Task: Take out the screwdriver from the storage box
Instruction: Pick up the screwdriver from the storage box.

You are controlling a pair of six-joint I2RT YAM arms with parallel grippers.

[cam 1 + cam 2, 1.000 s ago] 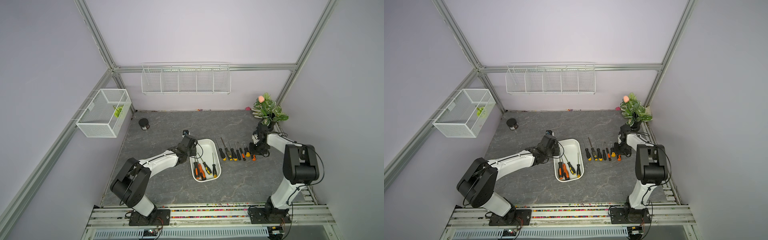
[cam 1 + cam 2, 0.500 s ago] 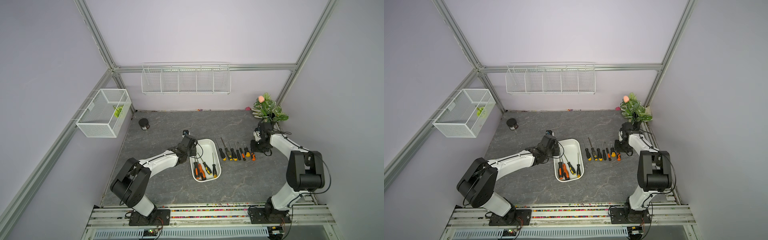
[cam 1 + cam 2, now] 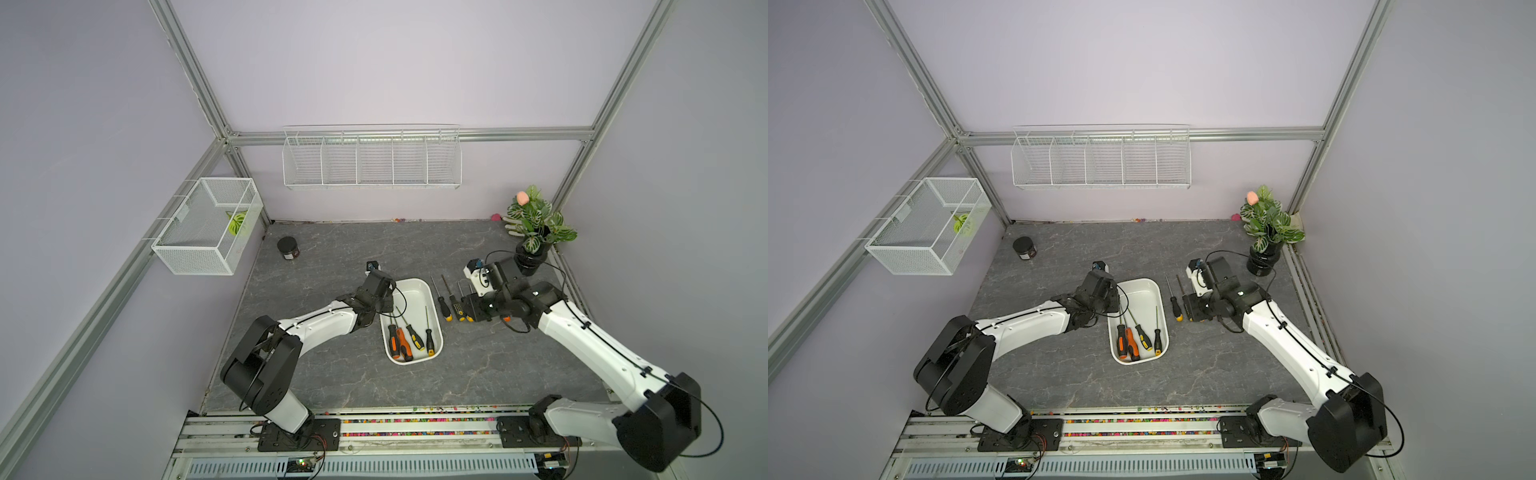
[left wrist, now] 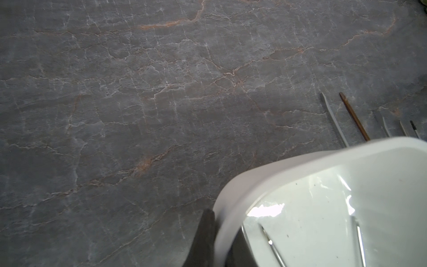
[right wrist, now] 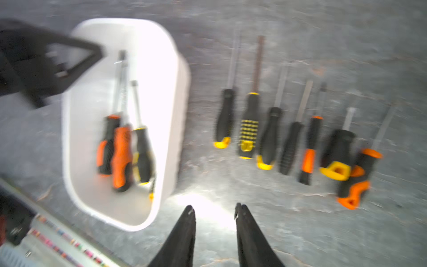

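Left jaws pinch storage box (image 3: 415,291); four screwdrivers (image 3: 403,344) inside, seven screwdrivers (image 5: 248,124) outside.

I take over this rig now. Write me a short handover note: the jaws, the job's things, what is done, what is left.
Left gripper: shut on the wall of the storage box.
Right gripper: jaws open, empty, above the table near the row.
Done, it seems: a row of seven screwdrivers lies on the table.
Left: four screwdrivers lie in the box.

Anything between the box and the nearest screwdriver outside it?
Nothing: only bare table separates the box from that screwdriver, clearest in the right wrist view.
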